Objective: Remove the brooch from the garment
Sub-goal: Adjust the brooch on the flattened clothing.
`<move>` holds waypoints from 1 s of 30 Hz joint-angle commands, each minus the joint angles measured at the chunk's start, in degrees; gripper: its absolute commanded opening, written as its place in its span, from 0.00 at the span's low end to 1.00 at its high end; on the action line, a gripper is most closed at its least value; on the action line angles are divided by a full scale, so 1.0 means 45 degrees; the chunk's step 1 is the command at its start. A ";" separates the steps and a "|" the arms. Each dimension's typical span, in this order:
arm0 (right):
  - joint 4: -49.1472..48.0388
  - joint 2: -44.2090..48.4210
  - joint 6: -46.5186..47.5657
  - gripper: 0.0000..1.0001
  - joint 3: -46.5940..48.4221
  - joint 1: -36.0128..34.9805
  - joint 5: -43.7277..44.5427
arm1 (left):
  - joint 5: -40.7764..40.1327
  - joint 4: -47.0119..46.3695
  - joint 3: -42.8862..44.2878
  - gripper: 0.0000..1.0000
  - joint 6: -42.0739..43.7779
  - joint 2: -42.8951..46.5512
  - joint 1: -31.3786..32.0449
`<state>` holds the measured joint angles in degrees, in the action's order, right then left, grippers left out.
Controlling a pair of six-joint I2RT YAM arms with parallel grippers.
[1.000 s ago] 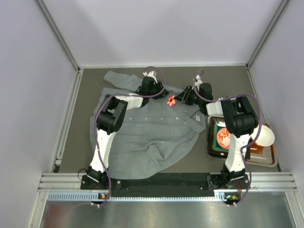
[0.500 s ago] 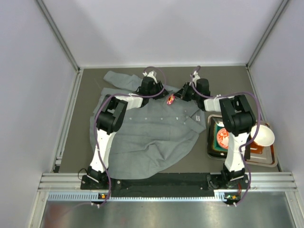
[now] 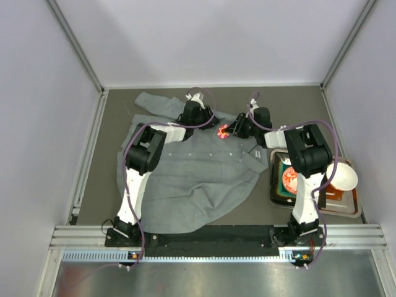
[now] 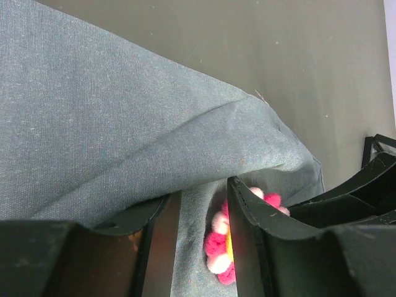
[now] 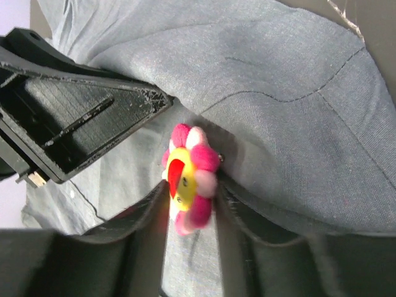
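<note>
Pretty bare setup: plain pale walls (image 3: 216, 37) on three sides beyond the jaws, silver frame posts (image 3: 75, 46) in the corners, dark matte tabletop (image 3: 297, 102) under them, metal rail (image 3: 80, 236) along the near edge. Light's flat and even.

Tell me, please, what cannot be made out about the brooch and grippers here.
- Pin of the brooch: hidden behind its petals and the garment, every view.
- The right gripper: flanks the brooch in right wrist view; actual pinch unclear.
- The left gripper: fabric grip unclear; its finger hides half the brooch.
- Top view: brooch too small.
</note>
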<state>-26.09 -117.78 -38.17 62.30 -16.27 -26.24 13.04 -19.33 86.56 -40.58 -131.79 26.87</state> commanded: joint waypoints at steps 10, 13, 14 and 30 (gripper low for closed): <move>0.1204 0.0509 0.1156 0.04 0.1580 -0.0192 0.1376 | 0.0091 -0.0040 -0.0252 0.42 0.0248 0.0106 -0.0034; 0.1753 0.0274 0.1548 0.02 0.2130 -0.0212 0.1339 | 0.0091 -0.0001 -0.0252 0.42 0.0287 0.0106 -0.0034; 0.1773 0.0235 0.1627 0.02 0.2151 -0.0193 0.1319 | 0.0091 0.0038 -0.0252 0.42 0.0306 0.0106 -0.0015; 0.1482 0.1054 0.1589 0.46 0.1351 -0.0095 0.0422 | 0.0072 0.1189 -0.0252 0.70 0.1809 0.2293 0.0414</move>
<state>-16.69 -117.58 -30.61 69.58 -16.75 -21.96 14.06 -15.86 85.78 -35.86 -128.20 27.66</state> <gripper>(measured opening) 0.413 0.698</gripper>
